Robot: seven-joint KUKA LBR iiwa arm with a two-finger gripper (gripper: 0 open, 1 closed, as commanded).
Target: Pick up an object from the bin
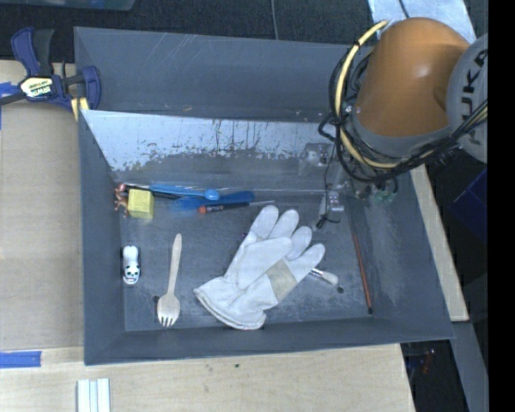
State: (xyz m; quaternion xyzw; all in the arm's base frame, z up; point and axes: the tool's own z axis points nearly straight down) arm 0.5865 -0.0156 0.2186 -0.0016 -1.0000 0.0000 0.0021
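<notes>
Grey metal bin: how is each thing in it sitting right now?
White fabric glove, lying flat, spread out.
Pale wooden fork, lying flat, tines toward the front.
Small white figurine, lying at the left, apart from the fork.
Yellow block, resting in the back left corner.
Blue-handled tool, lying along the back wall.
Thin brown stick, lying along the right wall.
End effector, hanging close by the glove's fingertips.

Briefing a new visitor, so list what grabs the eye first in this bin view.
The white fabric work glove lies spread over the middle of the grey metal bin. At upper right looms the arm's orange domed cover, the gripper hanging beside the glove's fingertips. A pale wooden fork lies at the lower left.
</notes>
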